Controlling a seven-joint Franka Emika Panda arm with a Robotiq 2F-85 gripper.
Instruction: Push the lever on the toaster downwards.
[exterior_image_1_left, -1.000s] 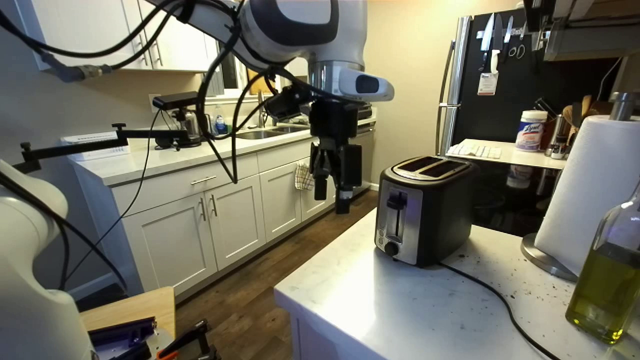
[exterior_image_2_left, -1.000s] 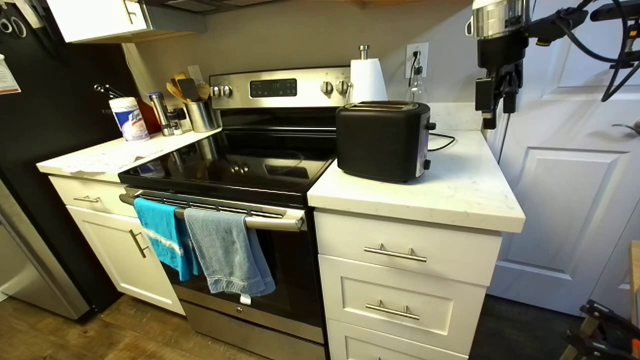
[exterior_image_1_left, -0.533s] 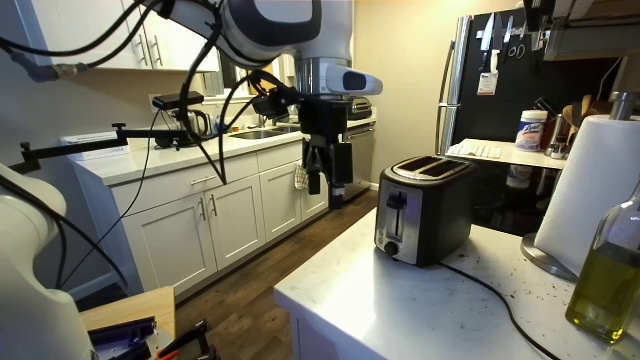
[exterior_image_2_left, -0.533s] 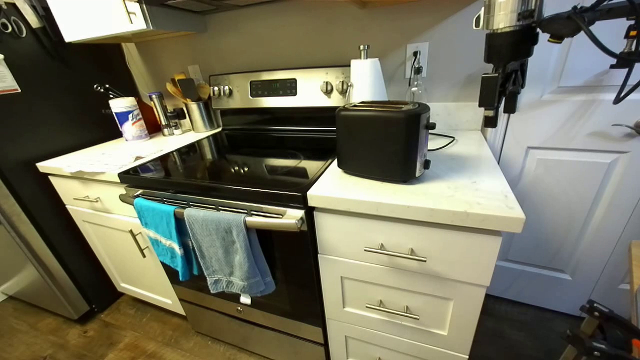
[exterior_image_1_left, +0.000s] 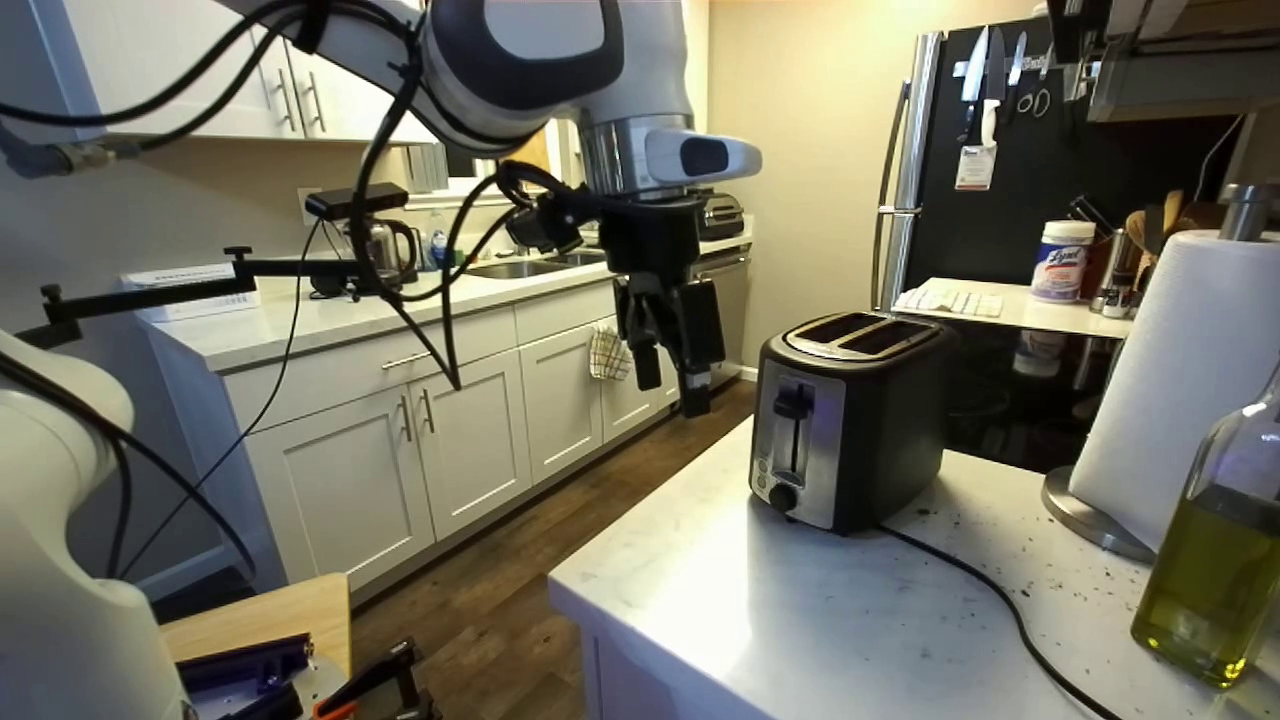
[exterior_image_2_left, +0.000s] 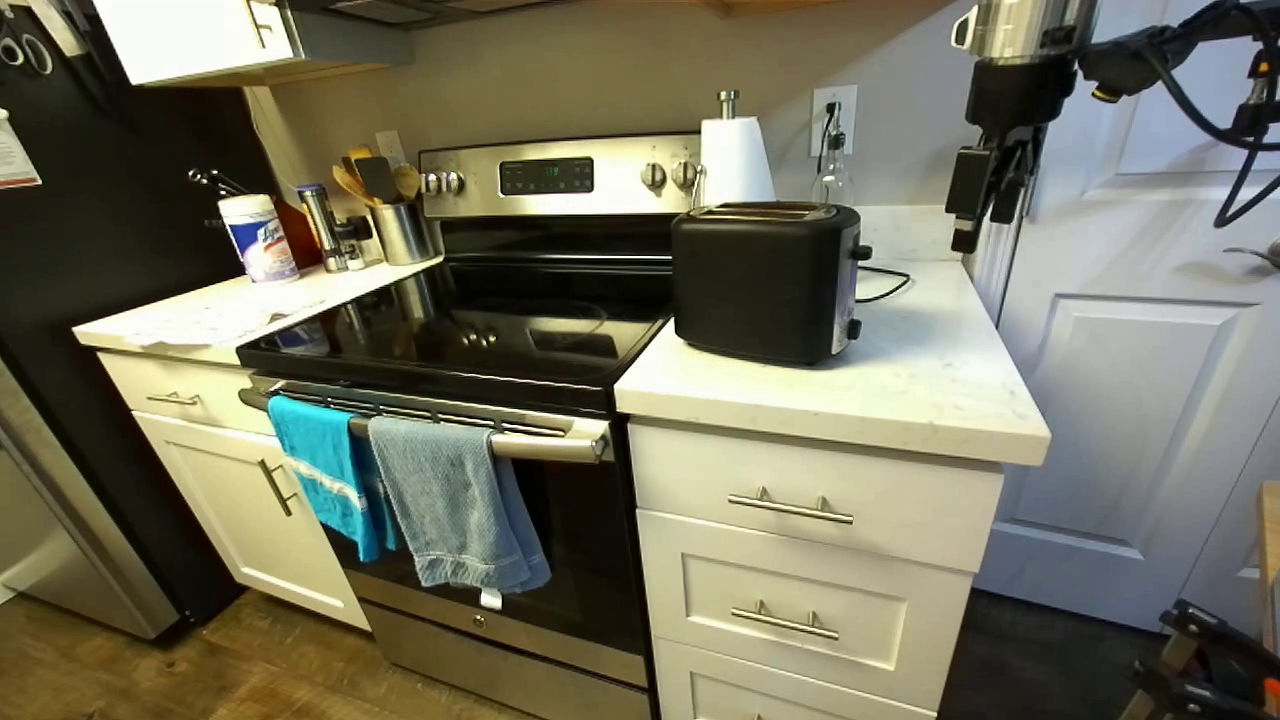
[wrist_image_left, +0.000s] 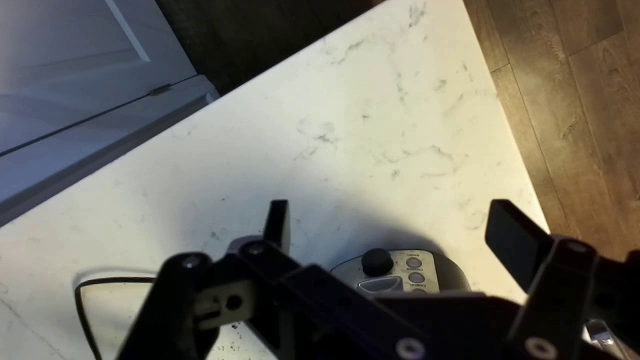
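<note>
Clearly, in an exterior view, the black-and-silver 2-slot toaster (exterior_image_1_left: 856, 422) stands on the countertop (exterior_image_1_left: 740, 600), its lever (exterior_image_1_left: 793, 403) up; a paper towel roll (exterior_image_1_left: 1185, 370) and glass bottle (exterior_image_1_left: 1210, 590) are near, the Robotiq gripper (exterior_image_1_left: 670, 387) apart from it. In an exterior view, it stands beside the glass-top range (exterior_image_2_left: 560, 360). In the wrist view, the gripper, fingers (wrist_image_left: 512, 240) spread wide, hides part of the toaster.

bright glare on counter (exterior_image_1_left: 740, 610) w/ soft shadow nr toaster (exterior_image_1_left: 860, 430).
</note>
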